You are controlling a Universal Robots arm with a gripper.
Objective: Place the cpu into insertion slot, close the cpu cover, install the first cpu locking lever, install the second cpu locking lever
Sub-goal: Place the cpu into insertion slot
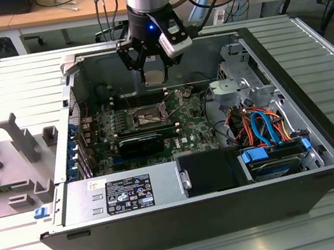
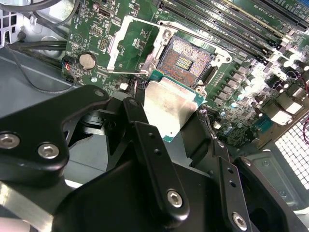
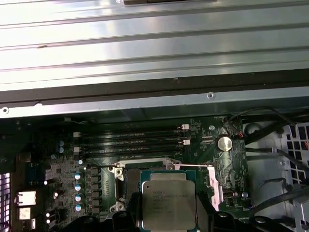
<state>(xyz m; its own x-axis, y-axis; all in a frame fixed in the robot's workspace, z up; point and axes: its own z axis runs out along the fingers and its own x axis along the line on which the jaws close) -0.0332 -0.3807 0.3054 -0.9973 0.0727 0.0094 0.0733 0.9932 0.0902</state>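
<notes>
An open dark-grey metal computer case (image 1: 203, 219) lies on its side on a ribbed silvery metal table (image 1: 17, 80), and the black-fingered gripper (image 1: 152, 69) hangs over the case's far wall, clamped on the cpu (image 1: 154, 77), a thin flat square chip with a silvery-grey top. In the second wrist view the black fingers (image 2: 140, 121) press on opposite edges of the cpu (image 2: 169, 108), which is held in the air, apart from the board. Inside the case lies a green circuit board (image 1: 187, 131); its insertion slot (image 2: 186, 60), a square socket with a dark centre and metal rim, stands uncovered, with the cpu cover (image 2: 115, 48), a thin silvery frame plate, swung open beside it. A long black card (image 1: 141, 144) lies on the board near the socket. Along the case's near wall sits a grey labelled power-supply box (image 1: 121, 194), and at the near corner on the exterior view's right a drive bay with blue tabs (image 1: 276, 157) holds orange and blue cables (image 1: 261, 124).
</notes>
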